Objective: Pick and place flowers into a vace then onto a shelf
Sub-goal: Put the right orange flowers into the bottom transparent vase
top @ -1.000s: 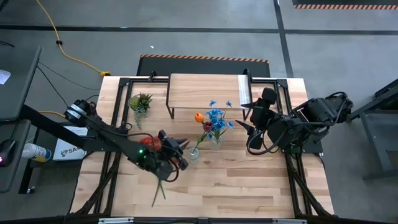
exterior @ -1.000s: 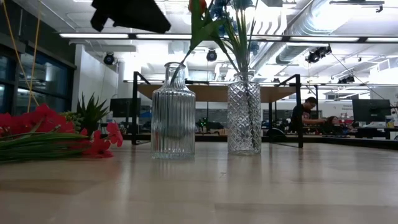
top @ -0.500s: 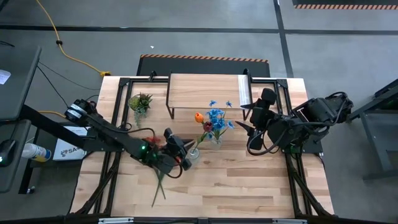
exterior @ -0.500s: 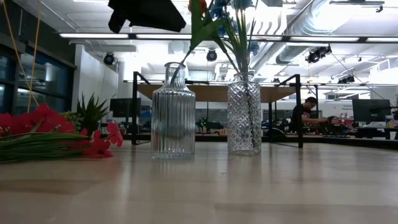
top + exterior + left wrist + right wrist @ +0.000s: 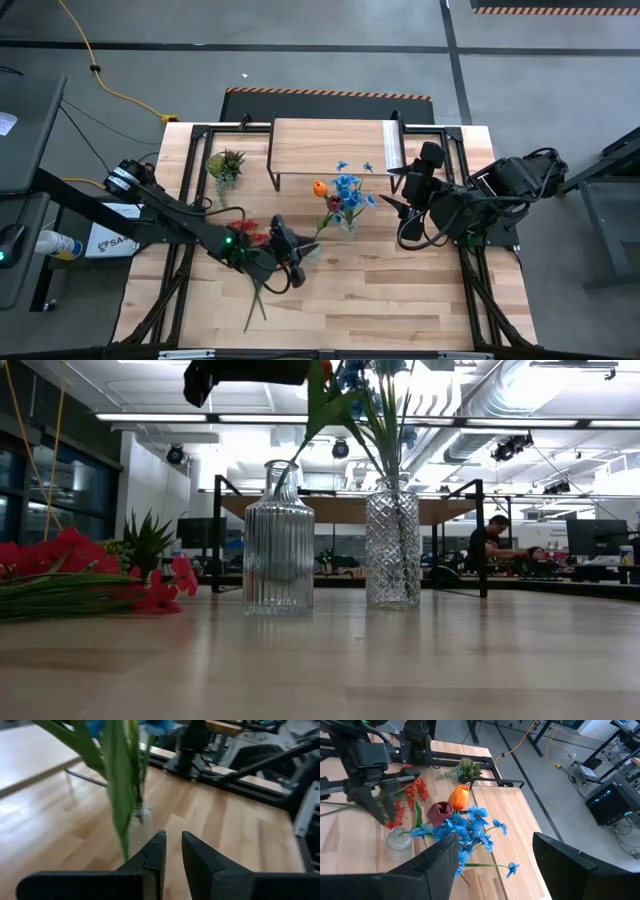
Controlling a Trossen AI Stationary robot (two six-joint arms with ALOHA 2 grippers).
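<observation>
A bunch of red flowers (image 5: 240, 231) lies flat on the table, its stems (image 5: 254, 300) pointing to the near edge. A ribbed glass vase (image 5: 278, 540) holds a leaning green stem; the orange tulip (image 5: 460, 797) and maroon tulip (image 5: 440, 813) rise above it. Blue flowers (image 5: 348, 190) stand in a diamond-cut vase (image 5: 392, 545). The shelf (image 5: 335, 148) is behind them. My left gripper (image 5: 298, 256) hovers beside the ribbed vase, fingers (image 5: 159, 851) narrowly parted around nothing. My right gripper (image 5: 395, 190) waits open, high, right of the vases.
A small green leafy tuft (image 5: 225, 163) sits at the far left by the shelf. The table's near half (image 5: 400, 300) is bare wood. The right arm's body (image 5: 194, 740) stands right of the vases. A person (image 5: 488, 545) sits in the room behind.
My left gripper has tipped up toward level and swung its fingers toward the ribbed vase, away from the red flowers, which stay on the table. Its finger gap looks unchanged.
</observation>
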